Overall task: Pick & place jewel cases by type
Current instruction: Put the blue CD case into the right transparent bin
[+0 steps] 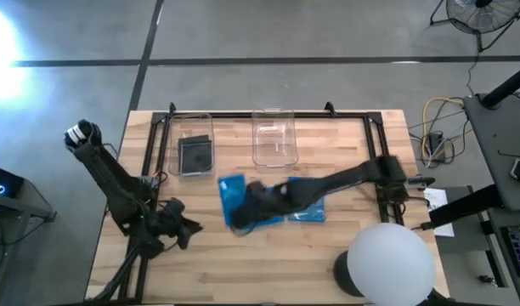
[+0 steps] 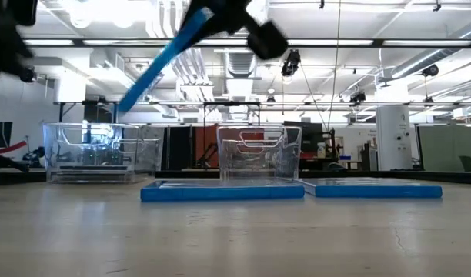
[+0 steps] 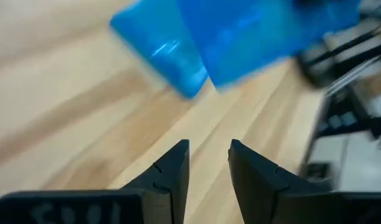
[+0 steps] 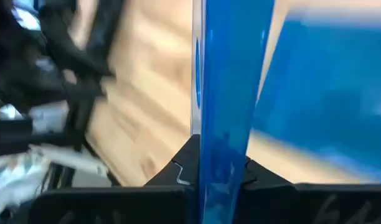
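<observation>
From above, the wooden slatted table (image 1: 268,255) carries two clear rectangular plastic bins side by side at its far edge. The left bin (image 1: 193,144) holds a dark grey translucent jewel case (image 1: 195,155); the right bin (image 1: 274,138) looks bare inside. The right gripper (image 1: 243,212) reaches across the table's middle and is clamped on a bright blue flat plastic jewel case (image 1: 232,194), raised over two more blue cases, of which one (image 1: 307,212) shows beside the arm. The left gripper (image 1: 190,228) moves over the left-middle part of the table, well apart from the cases.

At table height, the held blue case (image 2: 162,65) hangs tilted high above the tabletop, gripped at its upper end. Below it two blue cases lie flat on the wood: a nearer one (image 2: 222,190) and another (image 2: 372,188) just beside it. Both clear bins stand behind them, the one with the dark case (image 2: 93,154) on the side of the tilted case.

From the left wrist, the two dark fingers (image 3: 172,174) stand apart with nothing between them; blurred blue cases (image 3: 228,37) lie ahead on the wood.

From the right wrist, the fingers (image 4: 184,171) press on either side of the blue case (image 4: 228,93), seen edge-on, with another blue case (image 4: 327,93) flat beneath.
</observation>
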Tool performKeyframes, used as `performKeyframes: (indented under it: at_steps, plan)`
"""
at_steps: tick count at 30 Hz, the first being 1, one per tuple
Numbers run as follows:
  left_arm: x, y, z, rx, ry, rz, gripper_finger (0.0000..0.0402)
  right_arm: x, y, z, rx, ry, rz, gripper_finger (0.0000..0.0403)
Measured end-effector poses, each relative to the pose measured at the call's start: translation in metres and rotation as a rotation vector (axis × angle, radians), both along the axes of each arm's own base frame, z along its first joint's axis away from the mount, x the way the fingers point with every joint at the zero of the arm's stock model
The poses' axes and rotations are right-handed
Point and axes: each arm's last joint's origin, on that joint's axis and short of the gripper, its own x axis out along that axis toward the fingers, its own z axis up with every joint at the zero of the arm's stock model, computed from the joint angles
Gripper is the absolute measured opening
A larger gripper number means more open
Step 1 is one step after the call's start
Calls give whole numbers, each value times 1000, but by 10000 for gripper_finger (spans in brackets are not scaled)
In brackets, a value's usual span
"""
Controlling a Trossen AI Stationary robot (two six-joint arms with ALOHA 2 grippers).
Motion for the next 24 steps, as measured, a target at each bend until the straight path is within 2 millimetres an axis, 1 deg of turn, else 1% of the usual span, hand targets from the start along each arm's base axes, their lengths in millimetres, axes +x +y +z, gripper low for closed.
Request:
performKeyframes:
  at_steps: [2,5,8,11,13,17,24]
  plan:
    - [-3,6,10,14,-79,22,94,-13,-19,22,-73,0,-42,14]
    - [-6,13,24,39,-196,56,94,-31,-55,44,-184,41,-128,14]
    - [-9,19,32,70,-257,74,94,-43,-96,52,-222,106,-188,14]
    - [-11,24,37,80,-283,79,94,-45,-132,51,-215,133,-177,14]
    - [-12,25,39,84,-287,75,94,-44,-152,47,-191,143,-191,14]
    - [-12,25,39,104,-284,66,94,-46,-177,47,-179,134,-196,14]
    - [-9,31,40,103,-292,113,94,-56,-211,50,-168,126,-107,13]
